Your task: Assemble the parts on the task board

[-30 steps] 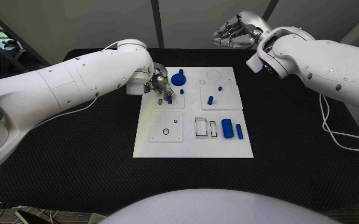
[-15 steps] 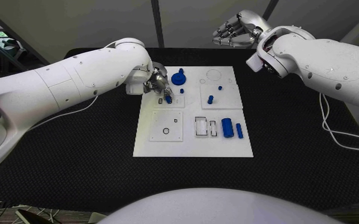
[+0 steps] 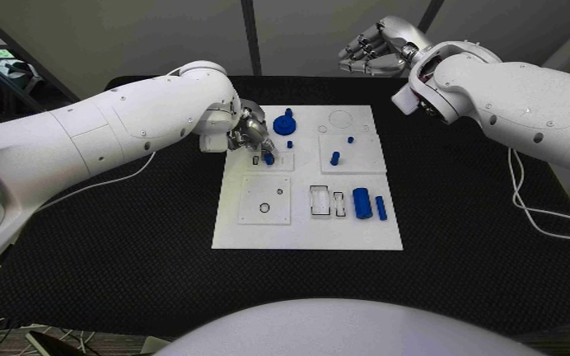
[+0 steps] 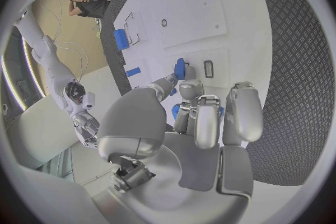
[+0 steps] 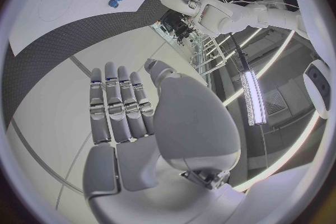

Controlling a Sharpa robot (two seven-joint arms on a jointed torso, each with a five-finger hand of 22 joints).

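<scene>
left hand [image 3: 250, 135] apparently pinching blue part [image 3: 268, 157] on task board [image 3: 306, 236] | right hand [image 3: 371, 49] raised, fingers apart, empty

**Board's far-left corner crowded, near end free**

The left hand [image 3: 249, 135] sits low over the board's [image 3: 306, 236] far-left corner, its arm [image 3: 119, 129] barring the left edge there. Just beside it stand a gear [image 3: 284, 124] and pegs [image 3: 334, 158], blocking the far half. Two cylinders [image 3: 370, 205] lie by the right edge. The near end of the board is bare. The right hand [image 3: 371, 49] hangs beyond the table's [image 3: 131, 257] far edge, well apart from the board.
</scene>
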